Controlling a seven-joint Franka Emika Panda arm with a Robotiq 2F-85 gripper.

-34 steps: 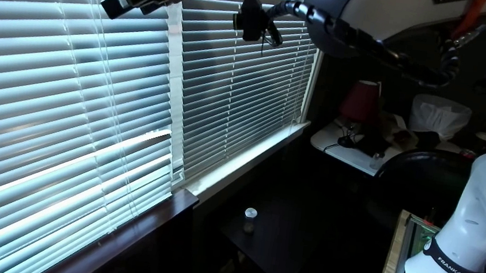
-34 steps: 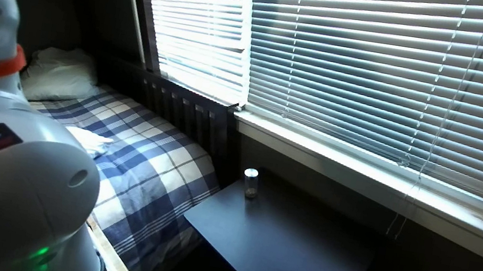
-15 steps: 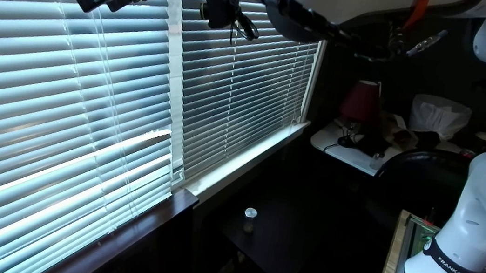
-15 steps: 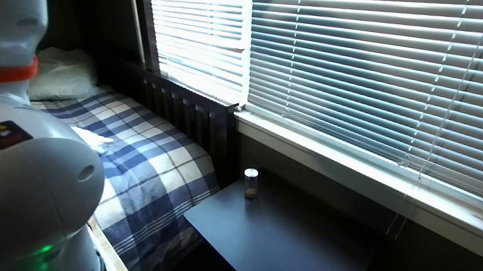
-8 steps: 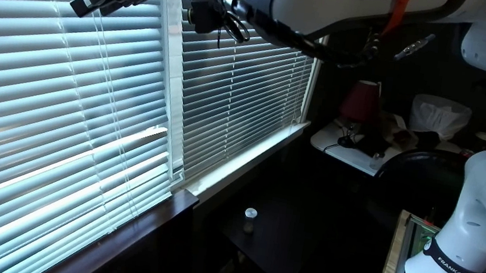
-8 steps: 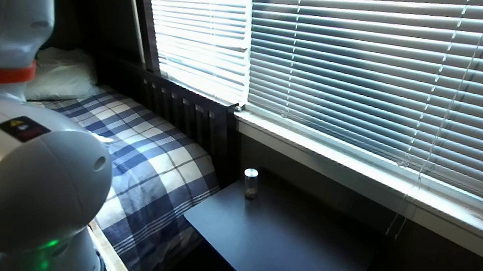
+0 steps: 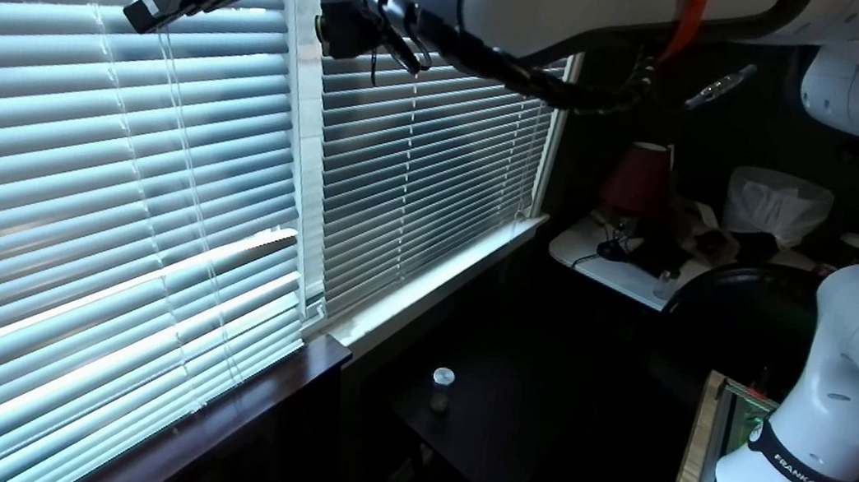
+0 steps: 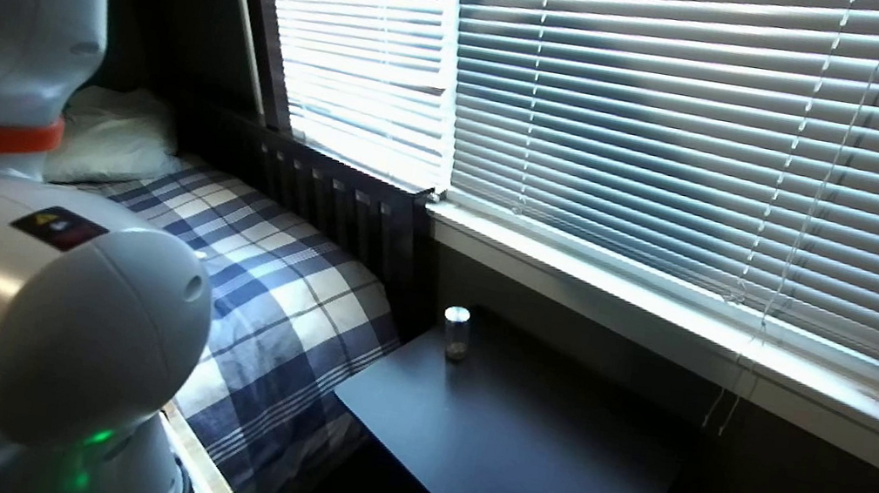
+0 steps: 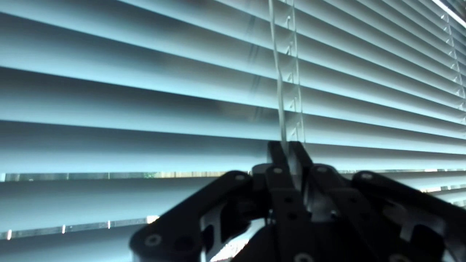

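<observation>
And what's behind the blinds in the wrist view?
Gaps in the blinds show mottled strips, too thin or bright to identify. The slats hide everything else back there, and the gripper, in front, covers some gaps too.

A dark table (image 8: 521,453) carries an upright, silver-topped clear container (image 8: 456,339).

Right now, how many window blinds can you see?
2. In an exterior view, the near blind hangs behind the gripper, and the far blind hangs beyond the white post. More could be hidden from these cameras.
</observation>
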